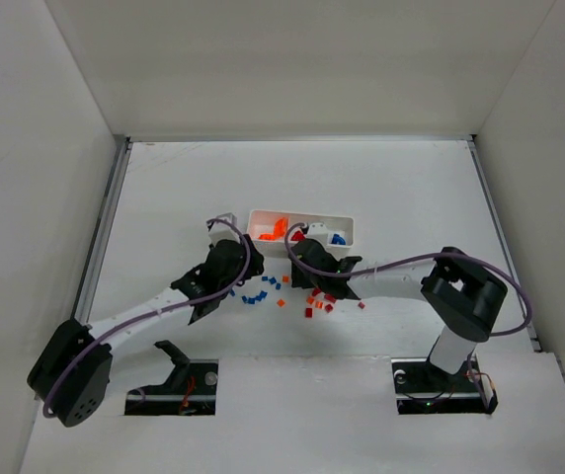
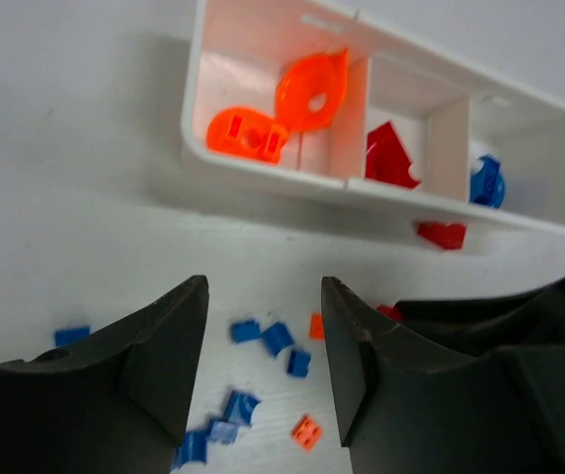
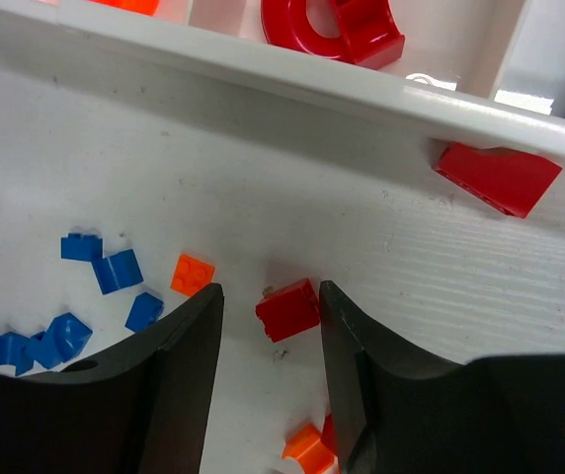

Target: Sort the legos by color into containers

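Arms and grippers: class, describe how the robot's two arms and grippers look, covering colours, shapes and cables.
Both have white links and bulky black joints. The left arm and right arm each carry a looping greyish-purple cable. The left gripper and right gripper each have two broad, curved, matte black fingers.

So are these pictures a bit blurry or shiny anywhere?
Right wrist view: a glare patch on the tray rim, red brick sharp, right end effector soft. Left wrist view: the tray throws a soft shadow on the table; left end effector blurry. Top external view: even light, bricks tiny.
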### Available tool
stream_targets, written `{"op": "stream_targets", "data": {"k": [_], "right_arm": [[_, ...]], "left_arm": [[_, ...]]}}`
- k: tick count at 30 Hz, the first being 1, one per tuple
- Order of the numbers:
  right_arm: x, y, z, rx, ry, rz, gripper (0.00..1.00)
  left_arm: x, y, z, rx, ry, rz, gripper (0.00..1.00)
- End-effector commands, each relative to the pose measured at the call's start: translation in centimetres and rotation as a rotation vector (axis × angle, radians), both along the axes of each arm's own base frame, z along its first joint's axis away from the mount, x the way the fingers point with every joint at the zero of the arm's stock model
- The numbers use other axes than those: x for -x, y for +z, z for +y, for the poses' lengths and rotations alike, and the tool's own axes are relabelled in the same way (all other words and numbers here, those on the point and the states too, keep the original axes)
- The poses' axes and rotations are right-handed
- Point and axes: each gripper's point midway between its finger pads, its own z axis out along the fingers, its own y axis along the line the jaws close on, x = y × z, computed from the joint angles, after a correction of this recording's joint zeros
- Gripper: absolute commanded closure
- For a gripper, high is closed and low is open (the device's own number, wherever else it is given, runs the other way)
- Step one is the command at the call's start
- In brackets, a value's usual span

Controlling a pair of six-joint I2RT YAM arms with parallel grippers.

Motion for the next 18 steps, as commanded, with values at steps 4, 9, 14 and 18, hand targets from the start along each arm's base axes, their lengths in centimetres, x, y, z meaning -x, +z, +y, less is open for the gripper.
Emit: {"op": "stream_targets", "data": {"k": [4,9,14,18], "right_arm": [[-0.2,0.0,0.8,0.031,-0.022,0.037,0.58],[0.0,-0.2,0.7,0.064,-0.019,0.054,0.59],[-0.2,0.7,0.3,0.055,-0.040,0.029,0.76],[-0.5,4.2,0.0,-0.002,-0.048,-0.041,0.76]], "left_arm": [[4.1,-2.3,5.4,-0.138,0.110,0.050,0.53],[4.6,-2.8,8.1,-0.214,0.206,0.064,0.49],[4.6,-4.0,8.1,-0.244,0.218,0.103,0.49],[4.9,-4.9,7.9,-0.244,0.216,0.127,0.54]]}}
